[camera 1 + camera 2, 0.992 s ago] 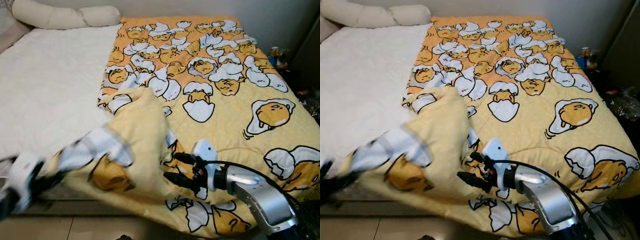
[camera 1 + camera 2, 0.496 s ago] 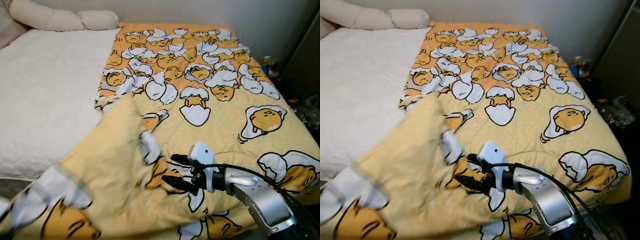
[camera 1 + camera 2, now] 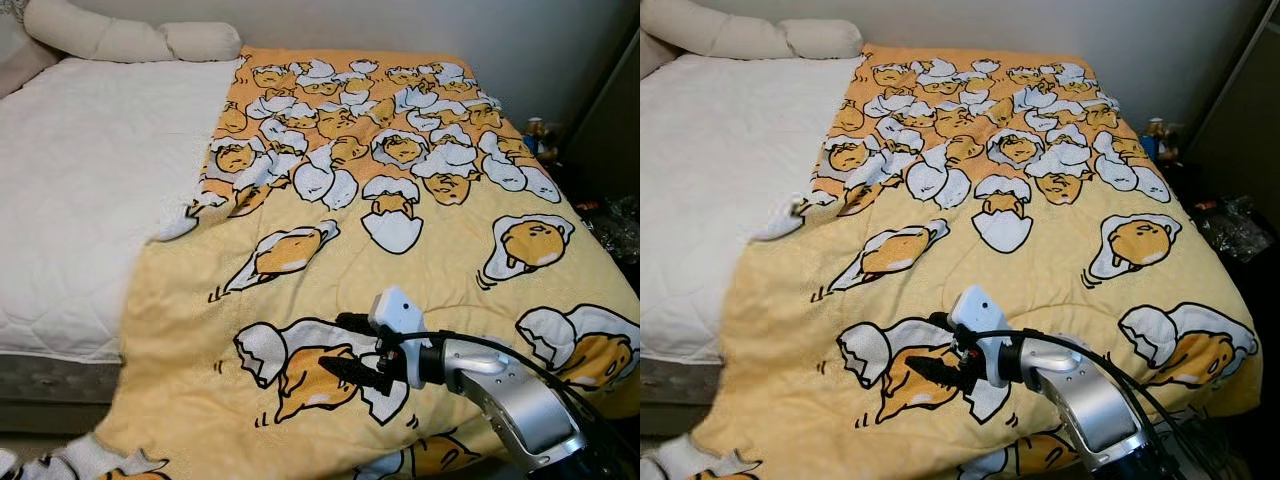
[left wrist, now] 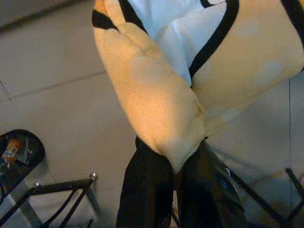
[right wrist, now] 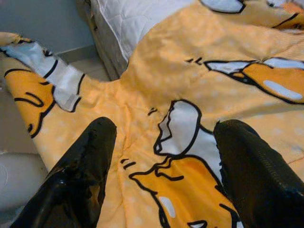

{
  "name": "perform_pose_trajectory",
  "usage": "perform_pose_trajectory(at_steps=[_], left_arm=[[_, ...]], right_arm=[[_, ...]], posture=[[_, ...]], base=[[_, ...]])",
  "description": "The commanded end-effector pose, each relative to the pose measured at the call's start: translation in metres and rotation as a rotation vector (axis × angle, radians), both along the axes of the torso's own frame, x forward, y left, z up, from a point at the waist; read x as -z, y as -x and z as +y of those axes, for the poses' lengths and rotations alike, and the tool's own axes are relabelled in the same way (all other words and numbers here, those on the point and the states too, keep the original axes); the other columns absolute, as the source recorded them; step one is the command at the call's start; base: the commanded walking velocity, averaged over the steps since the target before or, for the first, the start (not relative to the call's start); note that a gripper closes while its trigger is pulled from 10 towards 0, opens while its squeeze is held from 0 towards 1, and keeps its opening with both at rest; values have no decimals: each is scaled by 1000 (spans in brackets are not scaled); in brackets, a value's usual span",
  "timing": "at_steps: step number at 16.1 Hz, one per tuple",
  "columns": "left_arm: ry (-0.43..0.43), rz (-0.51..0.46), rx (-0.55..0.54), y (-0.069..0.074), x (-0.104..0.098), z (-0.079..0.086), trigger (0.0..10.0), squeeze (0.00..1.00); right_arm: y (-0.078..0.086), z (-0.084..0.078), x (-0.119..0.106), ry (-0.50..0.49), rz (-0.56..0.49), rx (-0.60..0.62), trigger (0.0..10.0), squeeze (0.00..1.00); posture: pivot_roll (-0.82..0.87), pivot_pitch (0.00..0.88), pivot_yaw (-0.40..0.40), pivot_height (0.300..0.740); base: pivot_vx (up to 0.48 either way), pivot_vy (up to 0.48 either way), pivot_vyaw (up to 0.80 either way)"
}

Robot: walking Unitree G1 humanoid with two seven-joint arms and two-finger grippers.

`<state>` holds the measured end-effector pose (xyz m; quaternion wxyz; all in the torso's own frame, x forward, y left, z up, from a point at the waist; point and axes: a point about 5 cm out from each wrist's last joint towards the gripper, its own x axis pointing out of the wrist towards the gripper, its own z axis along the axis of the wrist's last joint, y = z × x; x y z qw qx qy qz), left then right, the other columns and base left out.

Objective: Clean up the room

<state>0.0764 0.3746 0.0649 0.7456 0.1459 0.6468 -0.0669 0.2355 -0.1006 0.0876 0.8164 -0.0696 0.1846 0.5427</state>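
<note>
The right arm (image 3: 515, 400) is a silver, rounded metal shell with a glossy sheen. A thin black cable (image 3: 500, 345) arcs over it to the wrist. A small white box-shaped housing (image 3: 393, 310) sits at the wrist. The right hand (image 3: 345, 348) has two long, glossy black fingers (image 5: 80, 175). The left hand (image 4: 178, 168) has the same smooth black fingers (image 4: 142, 194).

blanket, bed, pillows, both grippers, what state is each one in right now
blanket: spread over the bed's right part, one corner pinched
left gripper: jaws shut on the blanket corner
right gripper: jaws open, holding nothing, over the blanket
mattress: left part uncovered
pillows: lying at the head
</note>
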Motion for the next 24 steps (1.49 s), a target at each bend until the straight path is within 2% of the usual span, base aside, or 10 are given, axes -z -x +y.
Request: perform_pose_trajectory(at_steps=[1,5,8,9,10,11,14,17,21,24], left_arm=[[-29,-24,-11,-6,0,2,10000,1000],[-43,-58,0,-12,0,5,10000,1000],[-42,-26,28,-8,4,3,10000,1000],[-27,-14,28,-6,7,0,10000,875],[-36,-39,40,-8,11,-3,10000,0],[-35,-92,61,-15,12,-6,10000,0],[88,-499,115,-70,-1,-45,10000,0],[225,-917,155,-124,-27,-113,10000,0],[239,-1113,105,-153,-39,-155,10000,0],[293,-1138,26,-162,-38,-179,10000,0]], right_arm=[[-3,0,-4,3,-19,-3,10000,0],[-2,-2,-1,3,-7,32,10000,0],[-3,-6,3,8,7,62,10000,0],[-3,-7,5,13,10,67,10000,0],[-4,-9,7,22,9,76,10000,0],[-5,-10,6,19,12,94,10000,0],[-6,-17,11,-21,62,234,10000,0],[-11,-32,22,-76,58,593,10000,0],[-9,-46,29,-102,55,825,10000,0],[-2,-47,29,-110,34,880,10000,0]], posture=[[-25,0,25,740],[-27,0,14,740],[-31,0,2,740],[-33,0,-5,740],[-37,0,-16,740],[-36,0,-19,740],[-29,0,-45,740],[-29,0,-45,740],[-40,0,-18,740],[-59,0,-1,740]], base=[[0,0,0],[0,0,0],[0,0,0],[0,0,0],[0,0,0],[0,0,0],[0,0,0],[0,0,0],[0,0,0],[0,96,0]])
